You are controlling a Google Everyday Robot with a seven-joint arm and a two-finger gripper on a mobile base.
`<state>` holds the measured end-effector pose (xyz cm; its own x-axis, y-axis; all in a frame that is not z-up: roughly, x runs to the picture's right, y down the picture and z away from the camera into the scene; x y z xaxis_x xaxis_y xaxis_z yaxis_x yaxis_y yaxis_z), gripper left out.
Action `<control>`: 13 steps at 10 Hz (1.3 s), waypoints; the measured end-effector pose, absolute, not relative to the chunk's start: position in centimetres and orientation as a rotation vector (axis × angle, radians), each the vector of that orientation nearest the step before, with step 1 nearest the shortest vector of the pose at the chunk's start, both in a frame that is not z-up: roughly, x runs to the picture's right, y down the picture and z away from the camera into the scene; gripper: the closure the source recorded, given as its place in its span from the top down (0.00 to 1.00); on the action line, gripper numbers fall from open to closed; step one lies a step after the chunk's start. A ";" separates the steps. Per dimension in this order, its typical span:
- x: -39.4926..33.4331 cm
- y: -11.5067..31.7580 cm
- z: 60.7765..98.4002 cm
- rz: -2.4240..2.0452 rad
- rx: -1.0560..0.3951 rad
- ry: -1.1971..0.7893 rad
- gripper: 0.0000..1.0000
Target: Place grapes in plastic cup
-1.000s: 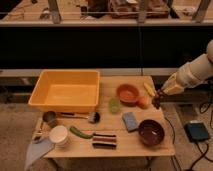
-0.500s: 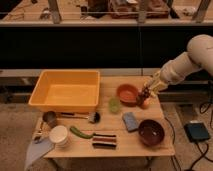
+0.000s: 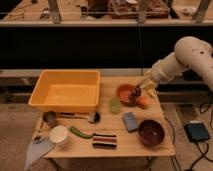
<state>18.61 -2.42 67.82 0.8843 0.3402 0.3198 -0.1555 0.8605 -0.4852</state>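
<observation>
Camera view: pincer (image 3: 137, 92) over orange bowl (image 3: 121, 92)

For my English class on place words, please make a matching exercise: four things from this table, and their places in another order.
1 grapes
2 plastic cup
3 blue sponge
4 metal cup

A in front of the yellow tub
B at the gripper, over the orange bowl
C just left of the dark bowl
D between yellow tub and orange bowl

Pairs: 1-B, 2-D, 3-C, 4-A
</observation>
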 end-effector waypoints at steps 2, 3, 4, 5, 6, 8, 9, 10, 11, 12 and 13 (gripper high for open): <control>17.3 -2.4 68.8 0.247 -0.471 -0.414 0.09; 16.3 -2.4 69.7 0.232 -0.477 -0.419 0.09; 15.6 -2.3 70.2 0.220 -0.480 -0.425 0.09; 15.0 -2.3 70.6 0.210 -0.484 -0.429 0.09; 14.0 -2.2 71.0 0.194 -0.487 -0.435 0.09; 12.9 -2.3 71.5 0.177 -0.490 -0.445 0.09; 12.2 -2.3 71.7 0.173 -0.495 -0.456 0.09; 11.1 -2.4 72.0 0.163 -0.501 -0.471 0.09; 10.8 -2.4 72.2 0.159 -0.504 -0.476 0.09; 10.4 -2.3 72.4 0.154 -0.510 -0.478 0.09; 10.1 -2.3 72.7 0.149 -0.513 -0.480 0.09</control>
<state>10.08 -2.30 72.71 0.8790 0.2547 0.4032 -0.0187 0.8632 -0.5046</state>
